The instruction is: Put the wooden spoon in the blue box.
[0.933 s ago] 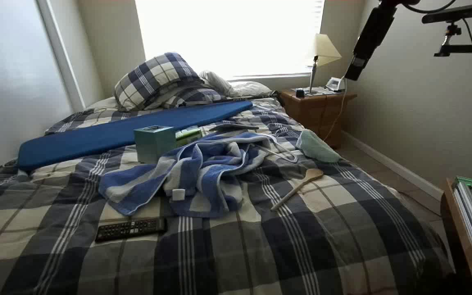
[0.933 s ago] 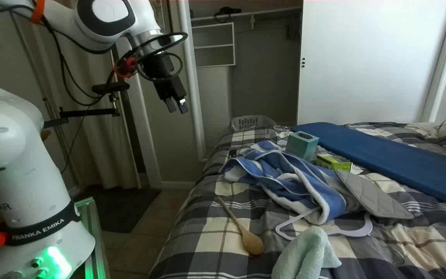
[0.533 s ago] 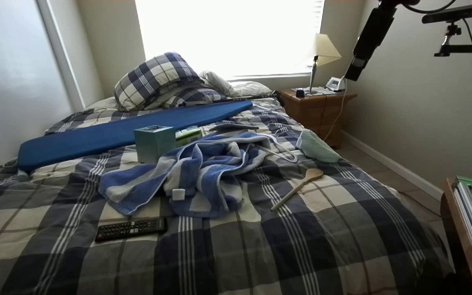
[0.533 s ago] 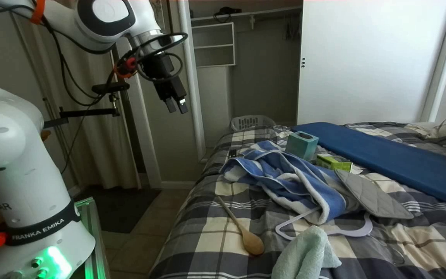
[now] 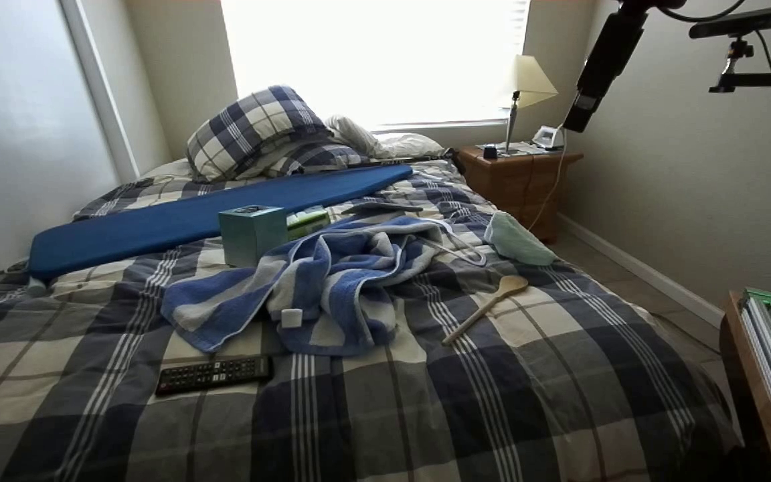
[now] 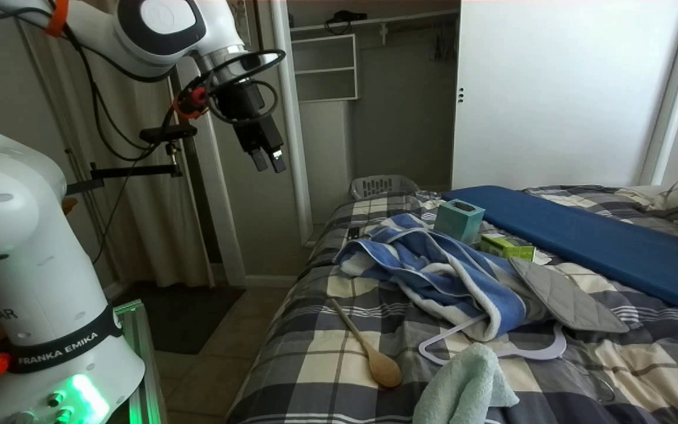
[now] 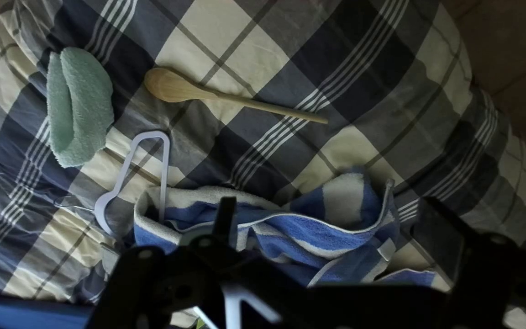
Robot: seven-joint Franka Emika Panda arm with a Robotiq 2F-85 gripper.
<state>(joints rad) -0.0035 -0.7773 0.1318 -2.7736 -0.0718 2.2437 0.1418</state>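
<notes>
Saw the Robotiq gripper (image 6: 270, 166) held well above the level of the plaid duvet (image 5: 359, 428), angled downward. Found it released, with both fingers (image 7: 225, 219) spread wide apart in the wrist view. Spotted the wooden spoon (image 7: 228, 97) lying flat on the duvet, well apart from the gripper, with its bowl near a folded mint-green cloth (image 7: 79, 107). Made out the teal tissue box (image 6: 452, 224) upright between a crumpled blue-and-white striped towel (image 6: 433, 265) and a blue ironing board (image 6: 580, 247), just beside a lime-green box (image 6: 507, 248). Noticed a gray quilted pad (image 6: 571, 297) beside the towel and a pale lavender hanger (image 6: 539, 354) partly hidden by it. Caught also a black remote control (image 5: 215, 375) near the towel, and in an exterior view a clothes iron (image 5: 549, 138) and a lamp (image 5: 531, 80) on the wooden nightstand (image 5: 506, 187).
</notes>
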